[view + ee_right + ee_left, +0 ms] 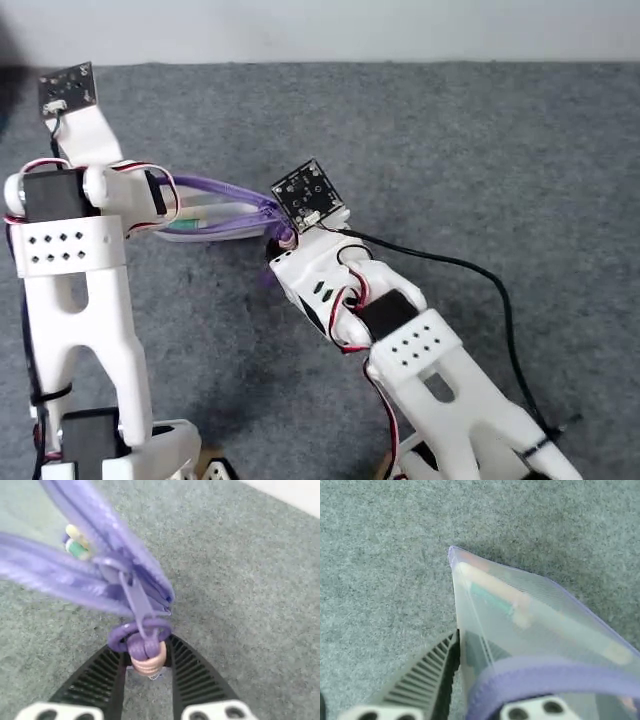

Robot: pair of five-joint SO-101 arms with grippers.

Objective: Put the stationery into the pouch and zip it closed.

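Both left gripper and right gripper pinch pouch ends.

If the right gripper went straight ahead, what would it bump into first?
The zipper pull, pinched in the right gripper; just beyond, probably the purple edge of the pouch.

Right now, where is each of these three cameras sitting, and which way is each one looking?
High view: fixed above the table, looking down; the left arm and right arm show, with the pouch between them.
Left wrist view: on the left arm's wrist, looking along the left claw at the clear pouch and the stationery inside.
Right wrist view: on the right arm's wrist, looking along the right claw at the zip pull.
Shared: all three see the pouch.
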